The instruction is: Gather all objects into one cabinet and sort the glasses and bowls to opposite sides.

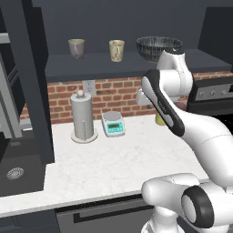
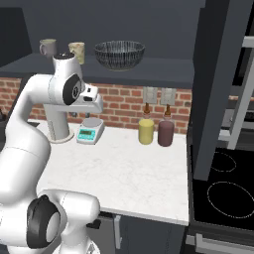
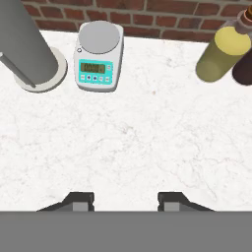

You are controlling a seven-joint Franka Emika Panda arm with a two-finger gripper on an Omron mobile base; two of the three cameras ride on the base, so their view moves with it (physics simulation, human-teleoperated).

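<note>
The dark cabinet (image 1: 91, 63) stands open above the counter, its doors (image 2: 218, 84) swung out. On its bottom shelf stand the grey-mauve glass (image 1: 76, 48) (image 2: 48, 47) at the left, the cream glass (image 1: 117, 50) (image 2: 77, 51) beside it, and the wide mesh-patterned bowl (image 1: 157, 46) (image 2: 119, 54) further right. My gripper (image 3: 125, 199) hangs below the shelf, pointing down at the bare white counter. Its fingertips (image 3: 78, 201) stand apart with nothing between them, so it is open.
A paper towel holder (image 1: 83, 117) (image 3: 27, 49) and a small scale (image 1: 113, 123) (image 3: 99, 55) stand at the back of the counter. A yellow bottle (image 2: 146, 130) (image 3: 222, 53) and a brown bottle (image 2: 165, 131) stand right of them. A sink (image 1: 16, 173) lies left, a stove (image 2: 223, 193) right.
</note>
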